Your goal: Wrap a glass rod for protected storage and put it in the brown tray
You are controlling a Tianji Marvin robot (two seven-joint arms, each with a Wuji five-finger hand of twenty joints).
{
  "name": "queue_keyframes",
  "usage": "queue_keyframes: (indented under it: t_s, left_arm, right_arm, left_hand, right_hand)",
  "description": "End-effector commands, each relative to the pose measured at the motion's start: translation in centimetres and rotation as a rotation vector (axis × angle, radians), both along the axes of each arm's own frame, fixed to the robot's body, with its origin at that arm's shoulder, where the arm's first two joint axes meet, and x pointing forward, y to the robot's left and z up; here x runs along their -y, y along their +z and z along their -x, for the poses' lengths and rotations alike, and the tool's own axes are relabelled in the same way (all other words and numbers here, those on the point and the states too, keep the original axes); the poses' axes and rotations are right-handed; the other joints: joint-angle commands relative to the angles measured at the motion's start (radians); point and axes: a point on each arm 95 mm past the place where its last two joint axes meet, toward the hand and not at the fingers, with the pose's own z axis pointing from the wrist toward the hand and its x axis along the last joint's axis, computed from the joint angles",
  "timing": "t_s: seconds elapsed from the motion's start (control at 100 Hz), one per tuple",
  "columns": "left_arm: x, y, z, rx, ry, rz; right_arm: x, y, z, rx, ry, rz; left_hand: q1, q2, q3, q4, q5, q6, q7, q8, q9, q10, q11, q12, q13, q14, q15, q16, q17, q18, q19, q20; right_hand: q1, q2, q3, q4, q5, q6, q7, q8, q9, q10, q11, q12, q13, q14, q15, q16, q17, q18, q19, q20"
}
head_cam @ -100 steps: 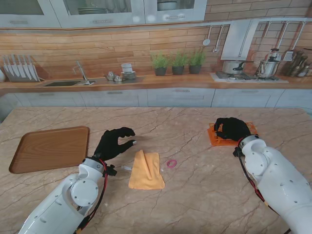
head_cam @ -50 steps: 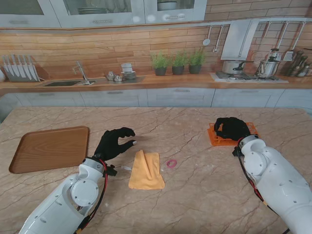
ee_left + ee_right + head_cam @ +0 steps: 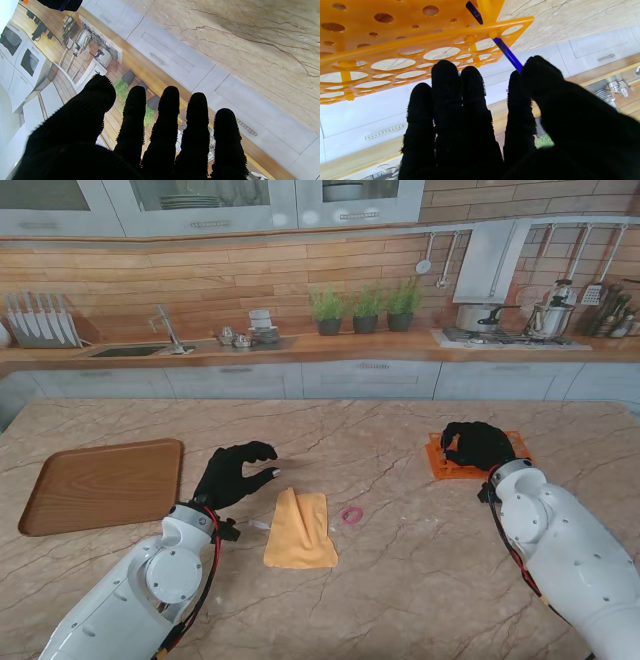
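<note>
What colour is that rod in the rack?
Blue; the rod shows best in the right wrist view.

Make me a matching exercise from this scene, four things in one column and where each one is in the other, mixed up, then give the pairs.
Things:
1. tray
2. cloth
3. rod
4. pink ring

Places:
A. in the orange rack, pinched by the right hand
B. just right of the cloth
C. far left of the table
D. beside the left hand, mid-table

Pairs: 1-C, 2-D, 3-A, 4-B
</note>
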Motion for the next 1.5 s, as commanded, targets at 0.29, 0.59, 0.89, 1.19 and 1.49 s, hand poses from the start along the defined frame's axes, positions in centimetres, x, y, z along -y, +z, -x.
queue_keyframes:
  t_s: [0.29, 0.59, 0.89, 1.19, 1.49]
  left_arm:
    - [0.2, -0.2, 0.3, -0.005, -0.004, 0.011]
    - [0.2, -0.2, 0.3, -0.005, -0.004, 0.013]
    - [0.3, -0.2, 0.3, -0.004, -0.002, 0.016]
    - [0.3, -0.2, 0.4, -0.009, -0.002, 0.024]
    - [0.3, -0.2, 0.4, -0.009, -0.003, 0.032]
  right_arm:
    - [-0.4, -0.1, 0.2, 0.005, 0.002, -0.009]
    - [-0.5, -0.3, 0.3, 0.005, -0.007, -0.011]
    - [-0.5, -0.2, 0.4, 0.013, -0.005, -0.021]
    - [-0.5, 0.3, 0.3, 0.076, 0.023, -0.025]
    - [-0.5, 1.0, 0.3, 0.139, 0.048, -0.029]
  left_hand:
    - [0.017, 0.040, -0.019, 0.032, 0.011, 0.004, -0.007, -0.011, -0.007, 0.014, 0.004, 0.007, 0.000, 0.012, 0.014, -0.006, -0.013, 0.009, 0.026, -0.008]
    - [0.018, 0.043, -0.020, 0.033, 0.012, 0.006, -0.008, -0.012, -0.008, 0.014, 0.003, 0.007, -0.001, 0.013, 0.014, -0.006, -0.014, 0.009, 0.026, -0.008]
    - [0.017, 0.047, -0.024, 0.033, 0.014, 0.005, -0.009, -0.012, -0.006, 0.015, 0.003, 0.007, -0.002, 0.013, 0.014, -0.006, -0.014, 0.008, 0.026, -0.008]
    - [0.018, 0.061, -0.035, 0.031, 0.016, 0.005, -0.011, -0.013, -0.007, 0.020, 0.001, 0.007, -0.003, 0.016, 0.015, -0.005, -0.016, 0.009, 0.026, -0.008]
    - [0.020, 0.075, -0.046, 0.031, 0.018, 0.008, -0.014, -0.015, -0.007, 0.022, -0.001, 0.006, -0.006, 0.018, 0.015, -0.005, -0.018, 0.010, 0.025, -0.008]
  right_hand:
    - [0.023, 0.048, -0.011, -0.033, 0.049, -0.020, 0.022, -0.011, 0.039, -0.010, -0.021, -0.005, 0.009, 0.014, -0.007, -0.005, -0.016, 0.018, -0.001, -0.011]
    - [0.056, 0.080, -0.033, -0.034, 0.093, -0.006, 0.024, -0.023, 0.085, -0.006, -0.034, -0.018, 0.027, 0.023, -0.007, -0.006, -0.010, 0.020, 0.001, -0.010]
    - [0.084, 0.098, -0.052, -0.031, 0.145, 0.075, 0.008, -0.102, 0.175, -0.001, -0.095, -0.057, 0.069, 0.034, -0.041, -0.030, 0.002, 0.029, 0.002, -0.015]
    - [0.075, 0.110, -0.055, -0.031, 0.151, 0.074, 0.013, -0.119, 0.199, -0.012, -0.111, -0.065, 0.083, 0.027, -0.068, -0.046, 0.004, 0.031, 0.001, -0.017]
    - [0.076, 0.129, -0.059, -0.032, 0.142, 0.061, 0.024, -0.107, 0.181, -0.012, -0.090, -0.050, 0.073, 0.024, -0.059, -0.042, 0.003, 0.030, -0.002, -0.021]
